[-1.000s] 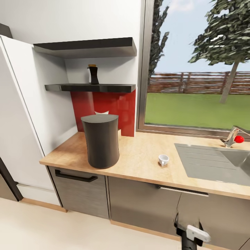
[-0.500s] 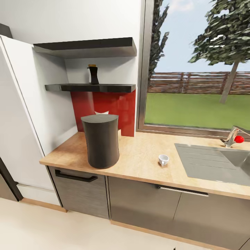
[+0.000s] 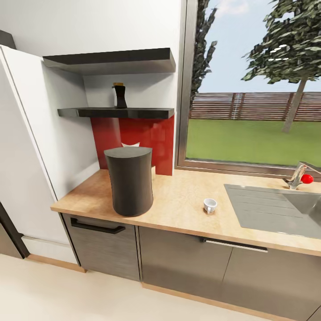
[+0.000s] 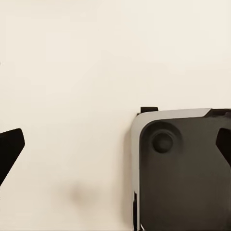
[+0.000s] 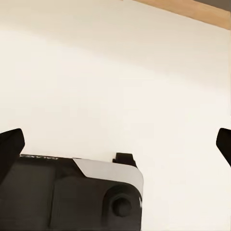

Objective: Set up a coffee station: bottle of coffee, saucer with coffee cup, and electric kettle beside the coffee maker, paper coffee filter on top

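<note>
The bottle of coffee [image 3: 119, 95] stands upright on the kitchen shelf [image 3: 116, 113], in the niche above the red back panel [image 3: 142, 138], well clear of me. I judge it rigid, probably glassy and smooth, light for its size but top-narrow: the waisted body below the flared shoulders is the place to take it, square across, not by the yellow-tan cap. Below it, the paper coffee filter [image 3: 130, 144] shows as a white sliver behind the coffee maker [image 3: 129, 180]; I judge it flimsy, easily crushed, best pinched at one upturned edge. The coffee maker stands on the tabletop [image 3: 178, 205] near its left end; bulky, likely heavy, and it needs no lifting. The coffee cup [image 3: 210, 205] sits apart to the right, near the sink [image 3: 276, 209]; small and brittle, best gripped across the rim. In the wrist views my left fingers [image 4: 9, 149] and right fingers [image 5: 10, 144] show only dark tips at opposite edges over pale floor [image 4: 72, 72], so both are spread wide and hold nothing.
</note>
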